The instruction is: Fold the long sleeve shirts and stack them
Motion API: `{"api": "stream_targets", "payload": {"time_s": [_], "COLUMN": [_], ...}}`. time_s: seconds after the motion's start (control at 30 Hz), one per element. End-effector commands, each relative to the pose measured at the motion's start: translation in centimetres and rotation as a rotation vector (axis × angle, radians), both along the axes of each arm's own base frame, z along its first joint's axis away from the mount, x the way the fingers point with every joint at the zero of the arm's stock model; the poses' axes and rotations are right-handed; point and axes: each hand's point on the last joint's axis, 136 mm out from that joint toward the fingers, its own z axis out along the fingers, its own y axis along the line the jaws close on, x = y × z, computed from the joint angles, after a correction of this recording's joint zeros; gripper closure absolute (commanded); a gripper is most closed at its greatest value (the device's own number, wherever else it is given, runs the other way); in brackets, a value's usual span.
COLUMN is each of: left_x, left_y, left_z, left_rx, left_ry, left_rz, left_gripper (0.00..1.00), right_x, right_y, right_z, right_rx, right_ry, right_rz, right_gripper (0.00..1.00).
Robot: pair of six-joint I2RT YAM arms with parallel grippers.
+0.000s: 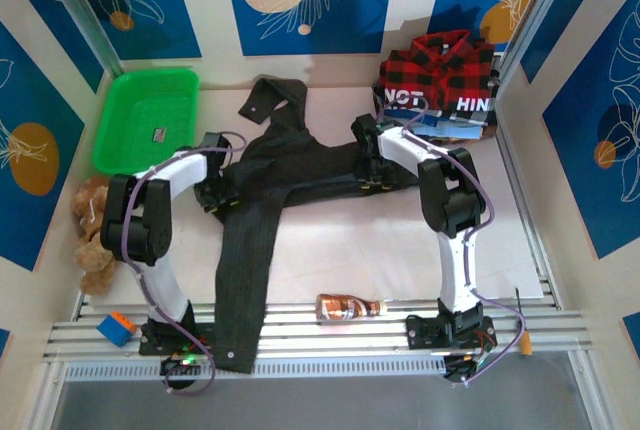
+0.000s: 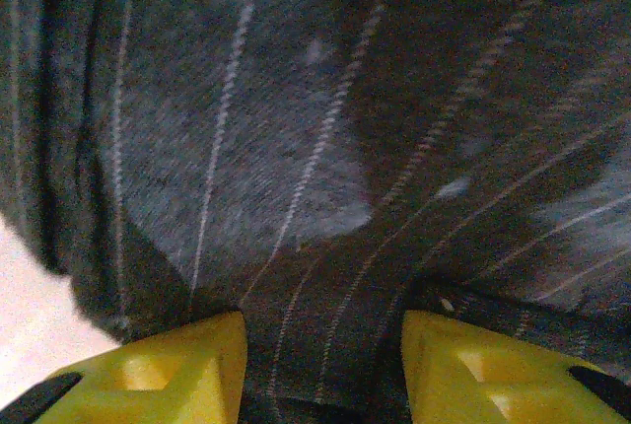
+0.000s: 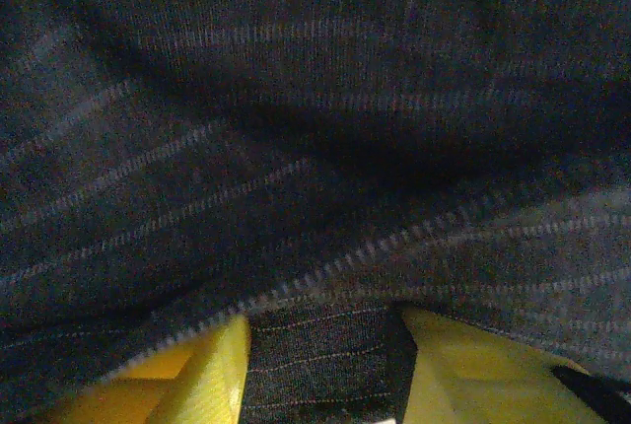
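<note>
Far left on bench [image 1: 400, 240], your basket [image 1: 125, 110] holds one small grey item [image 1: 158, 134]; left fingers [image 2: 219, 357] and right fingers [image 3: 222, 370] each stand open at dark shirt [image 1: 300, 165].

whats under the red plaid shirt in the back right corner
The red plaid shirt lies on a black garment with white lettering, with blue and white cloth showing below that. How much more is in the pile is covered.

The charcoal striped shirt [image 2: 296, 148] shows between the left gripper's [image 2: 323, 350] open yellow fingers [image 2: 187, 365]. Beyond them the cloth spreads, and pale table [image 2: 30, 325] shows outside the left finger.
</note>
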Motion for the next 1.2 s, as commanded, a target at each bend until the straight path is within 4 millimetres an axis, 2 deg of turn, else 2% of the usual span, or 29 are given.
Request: {"api": "stream_targets", "payload": {"time_s": [0.0,0.17,0.3,0.4,0.5,0.53,0.6,0.67,0.73,0.83,0.9,0.97,1.07,1.17], "left_x": [-3.1,-7.5,-10.0,-10.3,-9.5,-9.1,-8.1,-6.8,-5.5,-3.0,-1.3,0.0,0.9,0.6], "left_y": [1.1,1.4,1.2,0.5,-0.1,-0.2,-0.3,-0.1,0.2,1.3,2.1,2.9,3.7,4.0], "left_z": [0.0,-0.1,0.6,2.2,5.0,6.2,8.5,11.2,13.7,18.1,22.1,26.2,30.8,33.9], "left_rx": [0.035,0.014,-0.025,-0.083,-0.124,-0.131,-0.133,-0.135,-0.166,-0.202,-0.200,-0.200,-0.205,-0.221], "left_ry": [0.041,0.072,0.069,0.011,-0.050,-0.074,-0.119,-0.170,-0.218,-0.318,-0.404,-0.492,-0.593,-0.672], "left_rz": [0.014,0.044,0.066,0.078,0.084,0.080,0.071,0.066,0.078,0.106,0.109,0.114,0.122,0.130], "left_gripper": [0.54,0.53,0.49,0.34,0.25,0.23,0.19,0.10,0.07,0.03,0.02,0.01,0.01,0.00], "right_x": [-6.2,-11.7,-14.6,-15.0,-13.6,-12.9,-12.0,-12.3,-13.6,-17.6,-20.6,-23.3,-25.8,-27.5], "right_y": [-1.4,-2.0,-2.2,-2.0,-0.5,0.6,4.0,8.8,13.2,20.1,23.6,26.6,29.8,31.9], "right_z": [-1.4,-1.3,-0.9,-0.2,2.1,3.4,6.1,9.1,11.6,14.7,14.6,13.5,11.1,8.3], "right_rx": [-0.060,-0.048,-0.053,-0.045,-0.006,0.028,0.135,0.295,0.456,0.659,0.694,0.692,0.634,0.561], "right_ry": [0.159,0.222,0.244,0.221,0.138,0.094,0.010,-0.053,-0.064,-0.063,-0.023,0.042,0.100,0.130], "right_rz": [-0.017,-0.049,-0.058,-0.054,-0.012,0.025,0.139,0.299,0.429,0.686,0.851,0.986,1.111,1.183], "right_gripper": [0.58,0.58,0.57,0.53,0.47,0.45,0.41,0.38,0.37,0.37,0.37,0.37,0.38,0.39]}}
